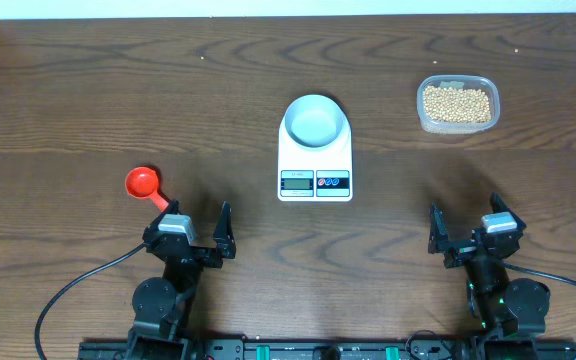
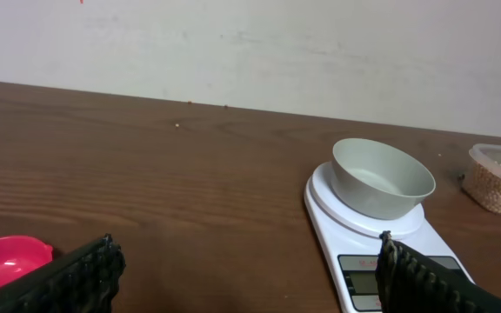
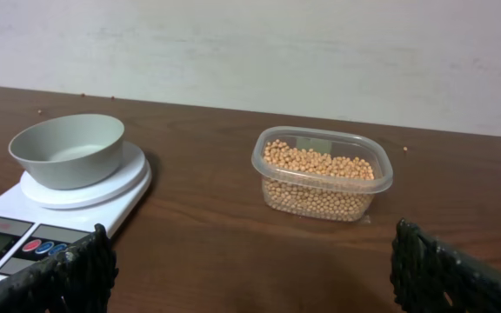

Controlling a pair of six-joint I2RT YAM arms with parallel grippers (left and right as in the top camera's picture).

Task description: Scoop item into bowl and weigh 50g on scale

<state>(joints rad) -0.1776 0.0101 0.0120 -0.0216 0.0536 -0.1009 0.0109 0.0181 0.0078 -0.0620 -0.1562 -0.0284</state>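
1. The bowl (image 1: 315,120) sits empty on the scale (image 1: 315,183), mid-tabletop, so added beans (image 1: 456,103) register directly.
2. The beans fill a clear tub (image 1: 423,118) toward the far right corner.
3. Near edge: the left end effector (image 1: 192,230), beside a red scoop (image 1: 142,182), and the right end effector (image 1: 466,232) both gape wide, empty.

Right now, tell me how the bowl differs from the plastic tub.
1. The bowl is round and opaque pale blue-white; the tub is a clear rounded rectangle.
2. The bowl is empty; the tub holds beans.
3. The bowl sits on the scale; the tub rests directly on the table.
Both stand upright with no lid.
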